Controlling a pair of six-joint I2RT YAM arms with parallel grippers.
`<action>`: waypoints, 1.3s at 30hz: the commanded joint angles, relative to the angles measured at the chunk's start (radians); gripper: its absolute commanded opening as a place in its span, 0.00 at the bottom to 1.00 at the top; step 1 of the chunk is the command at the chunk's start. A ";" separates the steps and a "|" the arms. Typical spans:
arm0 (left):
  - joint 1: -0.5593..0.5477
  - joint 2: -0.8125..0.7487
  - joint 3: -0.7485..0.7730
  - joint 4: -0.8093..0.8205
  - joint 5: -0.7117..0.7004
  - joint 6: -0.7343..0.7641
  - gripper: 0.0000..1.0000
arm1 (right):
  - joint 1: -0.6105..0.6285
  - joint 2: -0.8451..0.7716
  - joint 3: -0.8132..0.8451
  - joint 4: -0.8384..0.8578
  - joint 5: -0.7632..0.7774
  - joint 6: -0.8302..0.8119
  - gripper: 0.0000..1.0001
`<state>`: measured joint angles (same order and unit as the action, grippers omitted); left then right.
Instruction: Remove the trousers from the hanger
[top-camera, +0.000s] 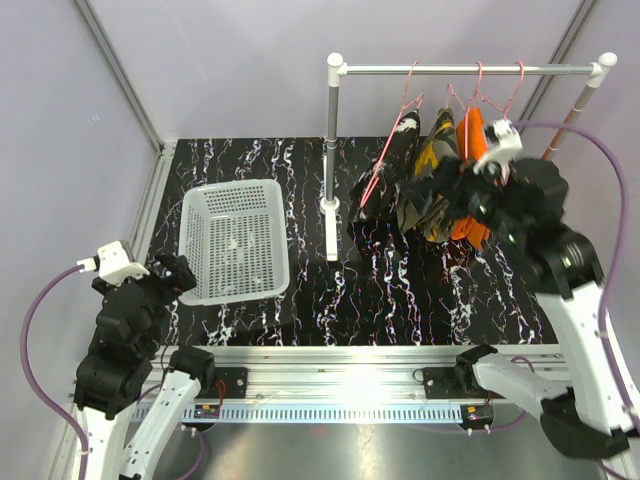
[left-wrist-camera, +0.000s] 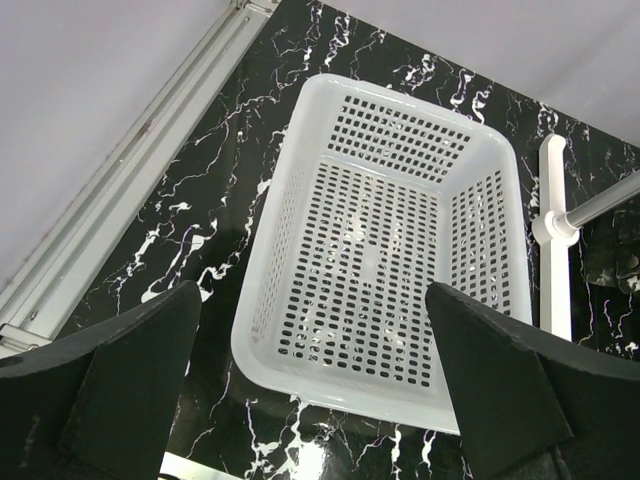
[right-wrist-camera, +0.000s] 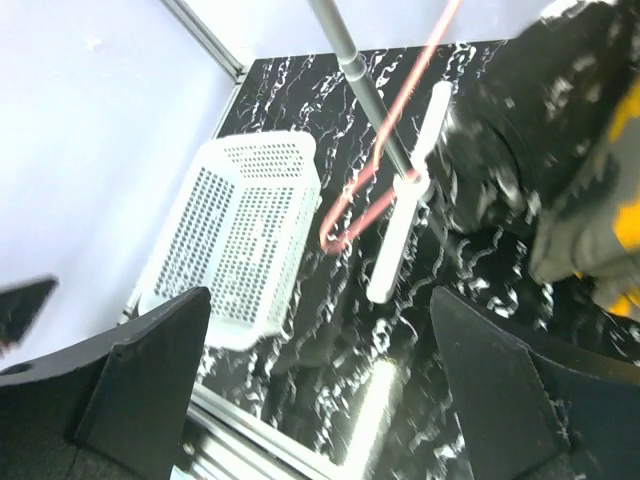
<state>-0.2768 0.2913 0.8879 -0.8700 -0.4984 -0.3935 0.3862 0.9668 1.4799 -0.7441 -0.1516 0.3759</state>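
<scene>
We see our left gripper spread wide near the basket; our right gripper spread beside the hanging trousers, gripping nothing.

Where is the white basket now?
In the top view, the white basket lies on the left side, between the left tool and the rack's upright pole.

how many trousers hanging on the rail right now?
3, side by side on the rail: dark trousers leftmost, camouflage trousers middle, orange trousers rightmost, partly behind the right arm. Another could be hidden there.
</scene>
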 joint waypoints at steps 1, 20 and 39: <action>-0.004 -0.003 -0.001 0.054 -0.005 -0.018 0.99 | 0.005 0.140 0.132 0.083 -0.031 0.047 0.99; -0.002 -0.057 -0.027 0.071 0.041 -0.007 0.99 | 0.209 0.718 0.499 -0.206 0.787 -0.012 0.74; -0.004 -0.063 -0.033 0.080 0.067 0.001 0.99 | 0.020 0.601 0.318 -0.034 0.432 -0.155 0.00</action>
<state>-0.2768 0.2344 0.8616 -0.8440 -0.4488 -0.3996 0.4133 1.5623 1.7470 -0.8345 0.2699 0.2741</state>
